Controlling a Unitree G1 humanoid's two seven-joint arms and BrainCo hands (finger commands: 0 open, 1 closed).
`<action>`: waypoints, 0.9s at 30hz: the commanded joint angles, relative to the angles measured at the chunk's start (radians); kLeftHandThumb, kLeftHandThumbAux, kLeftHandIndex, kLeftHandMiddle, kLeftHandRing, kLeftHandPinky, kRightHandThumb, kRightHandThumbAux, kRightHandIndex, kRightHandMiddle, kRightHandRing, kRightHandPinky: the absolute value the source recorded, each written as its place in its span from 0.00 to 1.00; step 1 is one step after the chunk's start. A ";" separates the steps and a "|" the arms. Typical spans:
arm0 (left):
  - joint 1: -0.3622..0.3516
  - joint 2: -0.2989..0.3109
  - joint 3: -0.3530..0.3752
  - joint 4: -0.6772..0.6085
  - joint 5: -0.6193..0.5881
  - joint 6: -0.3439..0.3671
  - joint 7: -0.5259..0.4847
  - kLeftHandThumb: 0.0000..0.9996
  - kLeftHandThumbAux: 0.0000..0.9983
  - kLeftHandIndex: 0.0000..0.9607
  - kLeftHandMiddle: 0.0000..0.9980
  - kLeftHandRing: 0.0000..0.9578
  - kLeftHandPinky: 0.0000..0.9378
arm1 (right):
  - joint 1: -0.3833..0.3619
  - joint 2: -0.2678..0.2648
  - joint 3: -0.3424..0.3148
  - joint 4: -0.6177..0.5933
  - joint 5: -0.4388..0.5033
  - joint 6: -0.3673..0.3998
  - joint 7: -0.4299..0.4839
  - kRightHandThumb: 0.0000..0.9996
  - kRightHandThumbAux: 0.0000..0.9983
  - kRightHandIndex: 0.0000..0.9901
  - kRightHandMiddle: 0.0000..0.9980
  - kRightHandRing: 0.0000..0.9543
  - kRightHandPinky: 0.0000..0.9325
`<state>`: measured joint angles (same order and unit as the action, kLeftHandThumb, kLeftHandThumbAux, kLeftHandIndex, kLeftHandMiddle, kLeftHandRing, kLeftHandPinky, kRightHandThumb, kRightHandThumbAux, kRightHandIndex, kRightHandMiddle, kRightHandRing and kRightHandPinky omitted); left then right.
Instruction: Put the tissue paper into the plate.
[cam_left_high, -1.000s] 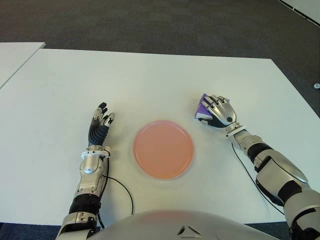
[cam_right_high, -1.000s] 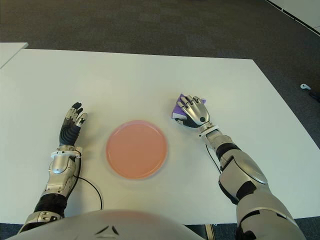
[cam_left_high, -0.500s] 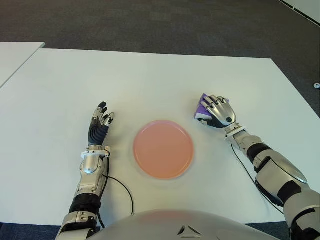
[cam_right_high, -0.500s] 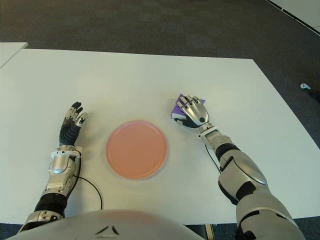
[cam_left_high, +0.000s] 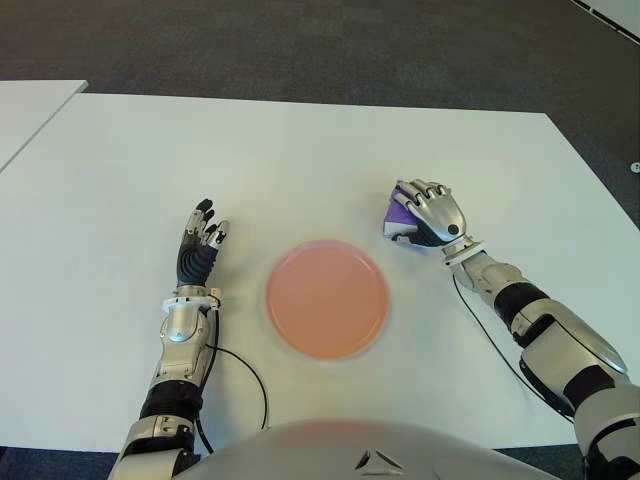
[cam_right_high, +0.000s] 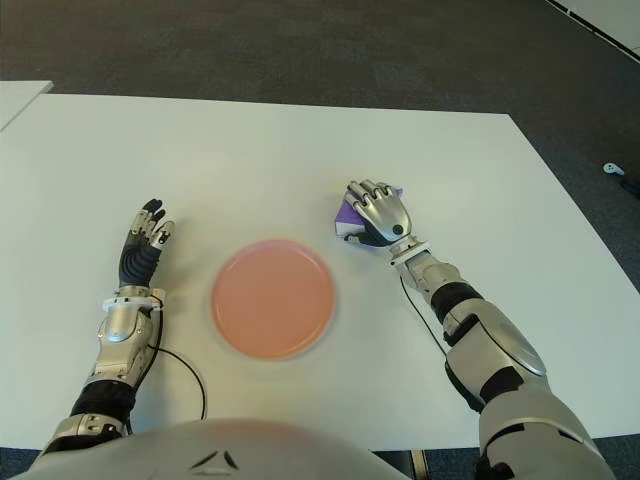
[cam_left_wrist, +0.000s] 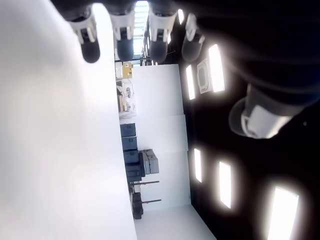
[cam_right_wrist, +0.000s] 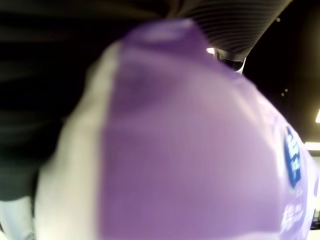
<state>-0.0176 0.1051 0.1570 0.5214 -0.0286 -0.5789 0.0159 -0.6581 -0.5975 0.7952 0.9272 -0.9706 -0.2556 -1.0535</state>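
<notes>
The tissue pack (cam_left_high: 399, 213) is clasped under the curled right hand (cam_left_high: 430, 212). The plate (cam_left_high: 326, 298) is found toward 8 o'clock from it. The left hand (cam_left_high: 199, 245), at the plate's 9 o'clock, is held open and empty.

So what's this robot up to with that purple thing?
Its right hand has its fingers curled over a purple tissue pack, just above the white table to the right of the pink plate. The pack hasn't reached the plate, which holds nothing. The left hand shows to the left of the plate, fingers open and holding nothing.
</notes>
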 joint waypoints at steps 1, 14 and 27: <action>0.025 -0.005 -0.002 0.048 0.004 0.026 0.000 0.00 0.48 0.00 0.00 0.00 0.00 | 0.008 -0.049 -0.104 -0.196 0.008 0.056 0.054 0.72 0.72 0.44 0.87 0.90 0.92; 0.025 -0.008 -0.006 0.043 -0.003 0.034 -0.011 0.00 0.48 0.00 0.00 0.00 0.00 | 0.094 -0.055 -0.375 -0.666 0.041 0.166 0.227 0.72 0.72 0.44 0.88 0.91 0.93; 0.037 -0.014 -0.010 0.016 0.001 0.042 -0.004 0.00 0.49 0.00 0.00 0.00 0.00 | 0.108 0.014 -0.486 -0.802 0.070 0.130 0.342 0.71 0.72 0.44 0.87 0.91 0.92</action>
<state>-0.0184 0.1038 0.1542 0.5118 -0.0294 -0.5724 0.0153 -0.5656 -0.6033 0.3275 0.1595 -0.9071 -0.1129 -0.7329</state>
